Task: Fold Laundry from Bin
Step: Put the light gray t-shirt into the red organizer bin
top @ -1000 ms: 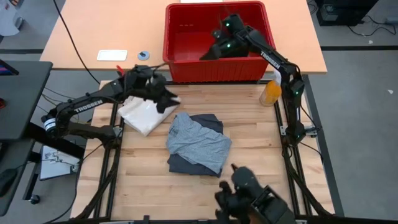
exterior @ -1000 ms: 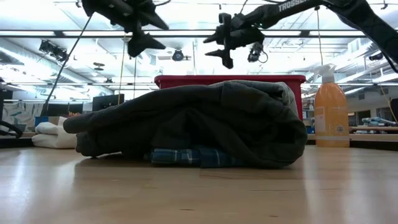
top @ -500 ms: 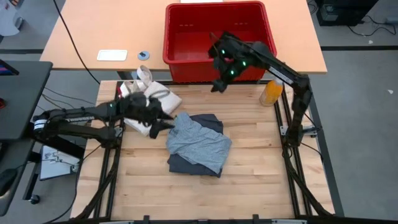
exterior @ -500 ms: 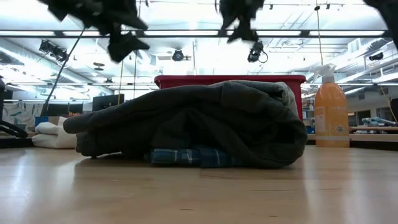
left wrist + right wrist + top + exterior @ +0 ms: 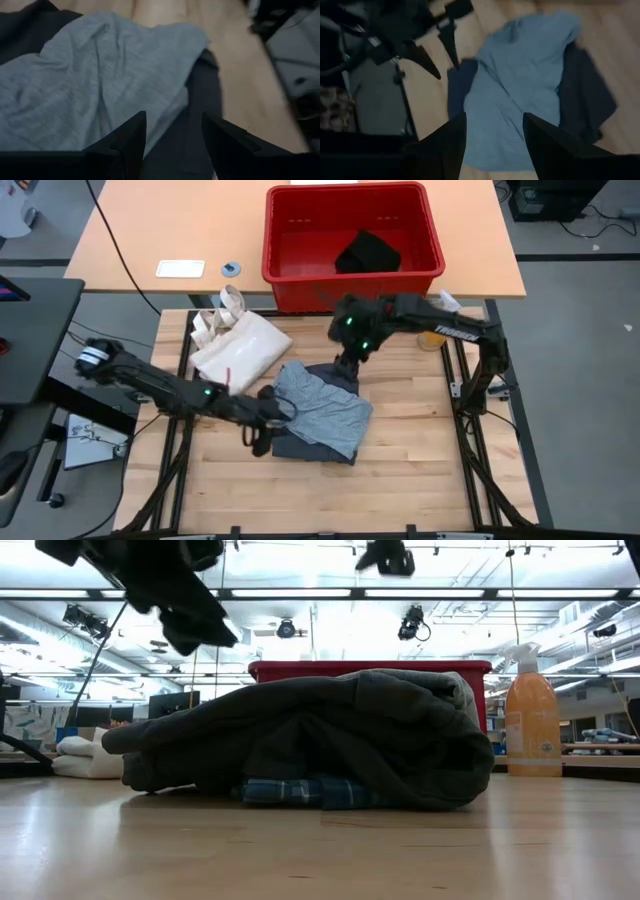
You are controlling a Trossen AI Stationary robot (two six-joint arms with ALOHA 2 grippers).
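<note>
We are looking down on a pale wooden slatted table [image 5: 400,480] where the laundry is lying in a loose stack: a light grey, soft, crumpled garment [image 5: 322,408] is resting on top of a dark charcoal-grey piece [image 5: 300,446], and from table height a strip of blue-and-white plaid shirt [image 5: 310,792] is peeking out beneath the dark fabric. A black folded piece [image 5: 367,252] is sitting inside the large red plastic rectangular bin [image 5: 285,260], which is standing on the tan desk beyond the table.

We are seeing the left gripper [image 5: 262,430] reaching low across the table to the near left edge of the stack; its two dark fingers [image 5: 131,141] are standing apart over the grey cloth, grasping nothing. The right gripper [image 5: 348,370] is hovering above the far edge of the stack, just in front of the bin, and its fingers [image 5: 447,145] are likewise parted and empty.

A cream-white cloth tote bag with handles [image 5: 240,352] is lying to the left of the stack, and an orange spray bottle [image 5: 532,725] is standing at the table's far right corner.
</note>
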